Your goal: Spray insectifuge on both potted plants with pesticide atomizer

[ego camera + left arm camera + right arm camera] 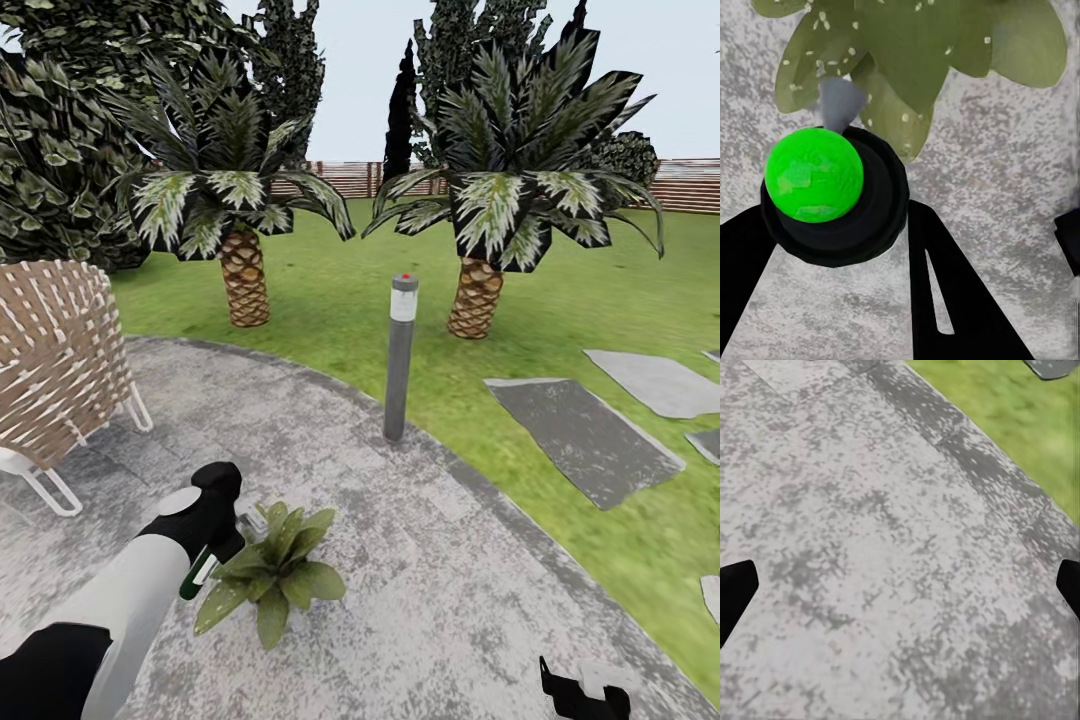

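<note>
One potted plant (275,575), a low rosette of speckled green leaves, sits on the stone patio (420,560) in the head view. My left gripper (215,558) hovers just left of it, shut on the pesticide atomizer (197,576), a slim dark bottle with a white label. In the left wrist view the atomizer (832,195) is seen end-on, black with a bright green cap, between my two black fingers (945,285). A small grey puff (840,101) hangs between the atomizer and the leaves (915,52). The second potted plant is out of view. My right gripper (585,695) is open, low over bare patio (900,547).
A grey bollard lamp (400,355) stands at the patio's edge behind the plant. A wicker chair (55,370) is on the left. Two palms (245,280) (475,295) grow on the lawn, with stepping stones (580,435) to the right and a wooden fence (700,185) far back.
</note>
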Robot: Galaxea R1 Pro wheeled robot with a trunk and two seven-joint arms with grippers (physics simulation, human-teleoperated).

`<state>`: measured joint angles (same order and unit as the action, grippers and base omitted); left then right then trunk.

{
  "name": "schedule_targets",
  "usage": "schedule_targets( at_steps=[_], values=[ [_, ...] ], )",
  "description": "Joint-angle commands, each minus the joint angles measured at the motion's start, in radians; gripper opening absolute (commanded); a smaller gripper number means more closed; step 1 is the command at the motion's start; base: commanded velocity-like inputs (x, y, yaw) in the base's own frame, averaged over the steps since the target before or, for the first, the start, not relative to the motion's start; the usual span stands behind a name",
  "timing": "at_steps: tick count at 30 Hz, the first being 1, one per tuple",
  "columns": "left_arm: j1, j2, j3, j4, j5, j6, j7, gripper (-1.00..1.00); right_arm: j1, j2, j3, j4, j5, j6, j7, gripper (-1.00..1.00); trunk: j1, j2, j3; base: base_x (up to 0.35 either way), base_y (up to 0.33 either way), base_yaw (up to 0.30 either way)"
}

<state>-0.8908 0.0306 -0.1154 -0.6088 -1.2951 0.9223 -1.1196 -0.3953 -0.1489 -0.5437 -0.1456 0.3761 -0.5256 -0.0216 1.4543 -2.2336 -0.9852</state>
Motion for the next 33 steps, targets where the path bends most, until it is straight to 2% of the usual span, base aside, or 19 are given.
schedule_targets(
  at_steps=[1,10,13,17,19,24,26,27,28,33],
  values=[
    [-0.002,0.001,-0.005,0.0,-0.007,0.005,-0.01,-1.0,-0.001,0.0,-0.007,0.001,0.01,-0.004,-0.002,1.0,0.0,0.0,-0.001,0.075,-0.081,0.0],
    [-0.006,0.001,-0.007,0.003,-0.006,0.001,-0.013,-1.0,-0.001,0.0,-0.007,0.001,0.01,-0.004,-0.003,1.0,0.0,0.0,-0.001,0.012,-0.013,0.0],
    [-0.007,0.0,-0.015,0.003,-0.01,-0.001,-0.053,-1.0,-0.001,0.0,-0.007,0.001,0.01,-0.004,-0.003,1.0,0.0,0.0,-0.001,0.0,0.0,0.004],
    [-0.007,0.001,-0.131,-0.001,-0.076,-0.002,-0.186,-1.0,-0.001,0.0,-0.007,0.001,0.01,-0.004,-0.003,1.0,0.0,0.0,-0.001,0.0,0.0,0.112],
    [-0.005,0.001,-0.153,-0.004,-0.088,-0.002,-0.22,-1.0,-0.001,0.0,-0.007,0.001,0.01,-0.004,-0.003,1.0,0.0,0.0,-0.001,0.0,0.0,0.246],
    [-0.005,0.01,-0.162,-0.009,-0.105,-0.002,-0.23,-1.0,-0.001,0.0,-0.007,0.001,0.01,-0.004,-0.003,1.0,0.0,0.0,-0.001,0.0,0.0,0.196],
    [-0.003,0.009,-0.162,-0.009,-0.126,-0.002,-0.228,-1.0,-0.001,0.0,-0.007,0.0,0.01,-0.004,-0.003,1.0,0.0,0.0,-0.001,0.0,0.0,0.027],
    [-0.003,0.007,-0.161,-0.009,-0.154,0.0,-0.225,-1.0,-0.001,0.0,-0.007,0.001,0.01,-0.004,-0.003,1.0,0.0,0.0,-0.001,0.0,0.0,0.005],
    [-0.003,0.008,-0.161,-0.009,-0.159,0.001,-0.225,-1.0,-0.001,0.0,-0.007,0.001,0.01,-0.004,-0.003,1.0,0.0,0.0,-0.001,0.0,0.0,0.003],
    [-0.005,0.009,-0.159,-0.01,-0.169,0.003,-0.226,-1.0,-0.001,0.0,-0.007,0.001,0.01,-0.004,-0.003,1.0,0.0,0.0,-0.001,0.0,0.0,0.155]
  ],
)
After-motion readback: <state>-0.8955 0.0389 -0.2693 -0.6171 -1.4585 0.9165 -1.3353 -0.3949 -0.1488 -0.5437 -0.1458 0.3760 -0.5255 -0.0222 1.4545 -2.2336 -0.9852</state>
